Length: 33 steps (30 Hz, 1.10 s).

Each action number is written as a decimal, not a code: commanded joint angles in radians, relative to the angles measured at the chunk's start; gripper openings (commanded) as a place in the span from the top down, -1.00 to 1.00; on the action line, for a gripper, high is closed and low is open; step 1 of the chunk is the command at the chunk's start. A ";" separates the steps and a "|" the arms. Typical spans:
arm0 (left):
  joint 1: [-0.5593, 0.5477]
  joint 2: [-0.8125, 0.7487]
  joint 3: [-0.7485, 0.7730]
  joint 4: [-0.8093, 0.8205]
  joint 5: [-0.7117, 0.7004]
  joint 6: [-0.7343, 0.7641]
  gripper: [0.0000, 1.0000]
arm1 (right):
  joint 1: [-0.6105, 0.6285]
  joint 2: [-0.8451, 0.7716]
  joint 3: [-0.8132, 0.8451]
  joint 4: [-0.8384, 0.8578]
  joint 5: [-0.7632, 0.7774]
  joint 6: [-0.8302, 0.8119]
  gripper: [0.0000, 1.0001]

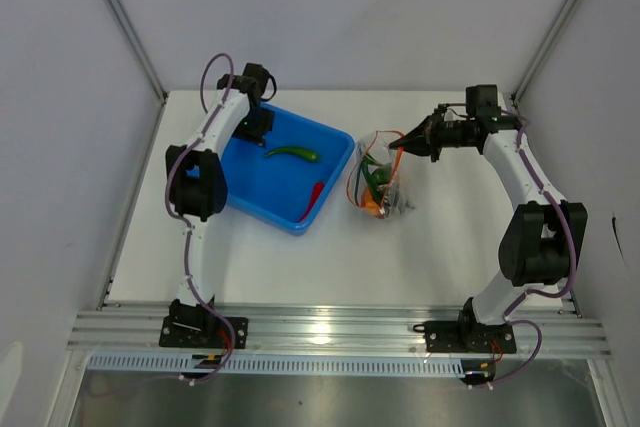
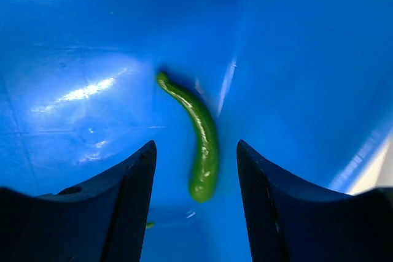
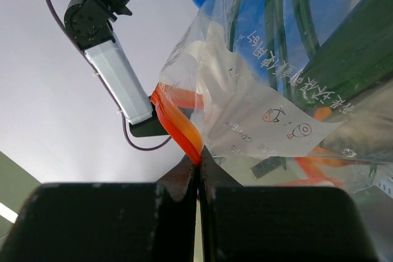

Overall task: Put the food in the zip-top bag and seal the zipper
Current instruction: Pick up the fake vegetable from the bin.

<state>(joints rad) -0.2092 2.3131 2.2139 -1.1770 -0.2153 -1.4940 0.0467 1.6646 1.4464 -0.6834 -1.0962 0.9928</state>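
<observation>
Jaws of the left gripper (image 2: 196, 151) stand partly apart, lowered into the blue tray (image 2: 92, 35). A curved green pod (image 2: 201, 136) lies on the tray floor below the two dark fingers (image 2: 126, 194). Neither finger touches the pod, and nothing is held. In the top view this gripper sits over the far left part of the tray, with the green pod just to its right. A red chili (image 1: 311, 200) lies apart from the pod, close to the tray's near right wall. The tray rests on the white table (image 1: 260, 267). Just right of the tray, the zip-top bag (image 1: 380, 187) sits crumpled on the table; whether it touches the tray cannot be told. Green pieces (image 1: 375, 175) and an orange slice (image 1: 372, 209) show through its clear plastic. The right gripper (image 1: 408, 143) reaches in from the right at the bag's far upper edge. Its wrist camera shows that gripper's fingers pressed fully together on the orange-red zipper (image 3: 175, 118), pinching the strip right at the fingertips. The printed clear film of the bag spreads up and to the right of them. Dark green shapes and a bit of orange are visible through the film, too blurred to name. The left arm (image 3: 113, 72) shows beyond the bag.
</observation>
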 commanded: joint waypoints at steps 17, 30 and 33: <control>-0.064 0.124 0.084 -0.010 0.025 -0.087 -0.43 | -0.024 -0.005 0.035 0.004 -0.022 -0.020 1.00; -0.113 0.180 0.112 0.028 0.086 -0.110 -0.32 | -0.038 -0.012 0.029 0.002 -0.021 -0.028 1.00; -0.121 0.187 0.113 0.043 0.091 -0.098 -0.14 | -0.038 -0.016 0.029 0.001 -0.019 -0.028 1.00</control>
<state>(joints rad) -0.3176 2.4863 2.2818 -1.1519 -0.1444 -1.5734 0.0143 1.6646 1.4464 -0.6846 -1.0889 0.9668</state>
